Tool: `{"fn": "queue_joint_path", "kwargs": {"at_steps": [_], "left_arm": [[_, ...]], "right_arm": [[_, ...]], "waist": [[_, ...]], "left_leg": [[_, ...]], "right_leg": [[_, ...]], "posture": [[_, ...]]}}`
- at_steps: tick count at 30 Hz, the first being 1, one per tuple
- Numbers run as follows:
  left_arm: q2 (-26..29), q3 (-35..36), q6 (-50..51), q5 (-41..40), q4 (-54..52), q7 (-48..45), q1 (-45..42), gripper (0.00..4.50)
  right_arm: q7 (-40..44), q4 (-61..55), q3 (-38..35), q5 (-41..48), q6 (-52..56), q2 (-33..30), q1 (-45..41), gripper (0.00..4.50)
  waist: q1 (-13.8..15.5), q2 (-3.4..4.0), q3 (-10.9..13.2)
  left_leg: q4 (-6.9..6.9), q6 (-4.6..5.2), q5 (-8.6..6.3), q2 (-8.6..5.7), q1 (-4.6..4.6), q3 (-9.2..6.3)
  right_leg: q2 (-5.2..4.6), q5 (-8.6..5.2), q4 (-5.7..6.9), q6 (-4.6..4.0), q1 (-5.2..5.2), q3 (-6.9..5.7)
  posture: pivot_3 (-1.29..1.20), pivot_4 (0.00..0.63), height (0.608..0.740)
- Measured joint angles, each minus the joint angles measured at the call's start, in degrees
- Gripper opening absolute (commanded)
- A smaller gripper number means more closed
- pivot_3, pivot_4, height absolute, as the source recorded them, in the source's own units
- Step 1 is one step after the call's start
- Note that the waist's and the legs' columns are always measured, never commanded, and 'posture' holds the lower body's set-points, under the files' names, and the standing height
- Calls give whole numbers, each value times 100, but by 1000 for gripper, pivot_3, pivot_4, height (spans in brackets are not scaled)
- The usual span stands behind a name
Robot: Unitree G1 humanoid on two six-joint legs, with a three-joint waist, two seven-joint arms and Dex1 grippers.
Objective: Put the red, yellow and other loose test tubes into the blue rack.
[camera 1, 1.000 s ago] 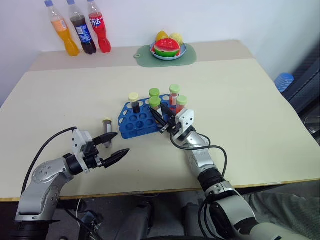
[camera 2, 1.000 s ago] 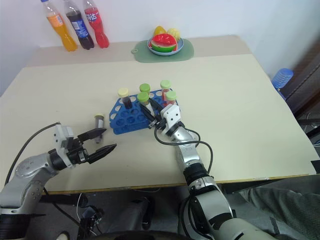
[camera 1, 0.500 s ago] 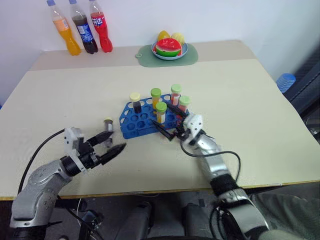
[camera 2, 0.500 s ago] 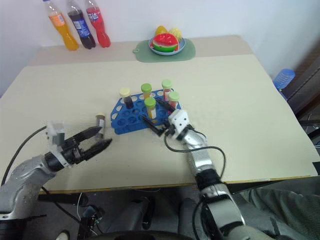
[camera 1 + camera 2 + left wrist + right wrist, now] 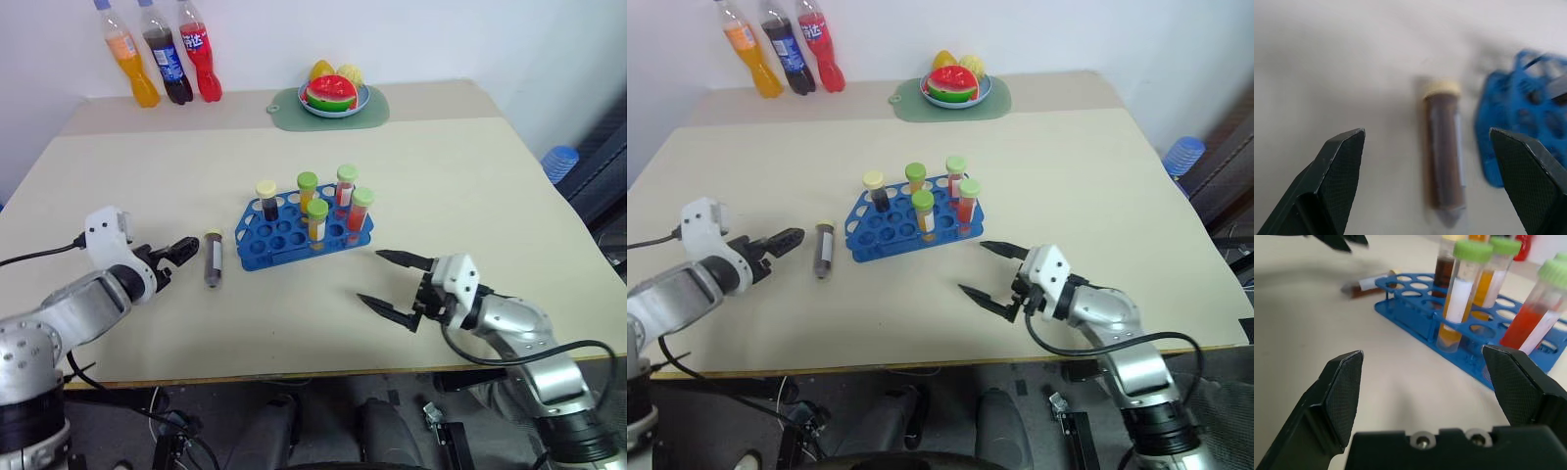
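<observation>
**One brown tube loose beside the rack, both grippers wide**

Hidden / unclear: the rack point(image 5: 294, 230) is cut off at the frame edge and blurred in the left wrist view. In the head views only one dark fingertip of the left gripper point(image 5: 176, 253) is clearly seen. Most tube bottoms are hidden inside the rack holes.

Rack: bright blue plastic, low rectangular tray with rows of round holes, sat on a matte beige table point(image 5: 470, 186). Five capped tubes are stood upright in it: four green-capped point(image 5: 317, 219) with yellow-orange or red liquid, one pale-capped with dark liquid.

Loose tube point(image 5: 212, 259): clear plastic, dark brown liquid, pale-yellow cap, tapered tip. It is laid flat on the table just left of the rack, cap towards the far side.

Left gripper: spread wide, nothing held, left of the rack, pointed at the loose tube.

Right gripper point(image 5: 394, 287): black textured fingers spread wide, empty, near and right of the rack.
</observation>
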Motion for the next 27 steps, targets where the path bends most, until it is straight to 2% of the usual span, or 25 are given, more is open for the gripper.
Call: {"fn": "queue_joint_path", "kwargs": {"at_steps": [3, 8, 12, 17, 20, 25, 27], "left_arm": [[249, -574, 6, -662, 482, 844, -504, 4209], [468, -1398, 83, -1371, 1385, 1547, -1399, 4209], [456, -1907, 346, -1306, 2143, 1529, -2100, 4209], [150, -2186, 689, -732, 2885, 1223, -2670, 4209], [-65, -2204, 872, -331, 3185, 1122, -2846, 3341], [-331, -2050, 1136, 218, 3398, 1038, -3010, 986], [-426, -1885, 1243, 304, 3440, 1031, -3020, 986]], "right_arm": [[257, -273, -78, 374, 379, -270, 7, 4275], [570, -475, -182, 711, 723, -639, 94, 4275], [726, -525, -371, 776, 742, -815, 177, 4275], [755, -526, -441, 777, 742, -845, 157, 4275], [756, -525, -437, 765, 733, -844, 57, 4329], [726, -525, -417, 762, 718, -762, -194, 4329], [687, -525, -414, 759, 683, -675, -278, 4329]], "waist": [[50, -12, 4], [132, -23, 8], [181, -29, 9], [218, -29, 9], [235, -31, 10], [244, -31, 7], [251, -32, 6]], "left_leg": [[0, 0, -1, 0, 0, 5], [8, 1, -2, -2, -3, 4], [10, 4, -4, -4, -4, 13], [9, 4, -3, -4, -7, 16], [11, 4, -3, -4, -8, 16], [12, 4, -3, -4, -7, 16], [13, 4, -3, -5, -7, 15]], "right_leg": [[0, 0, -1, -1, -1, 0], [-2, 1, -2, 0, 1, -1], [-3, 1, -3, 1, -3, 1], [-3, 1, -2, 1, -8, 3], [-4, 1, -1, 1, -7, 3], [-5, 2, -1, 2, -5, 3], [-6, 2, -1, 2, -4, 2]], "posture": [[0, 150, 740], [0, 150, 740], [0, 150, 740], [0, 150, 740], [0, 150, 740], [0, 150, 740], [0, 150, 740]]}}
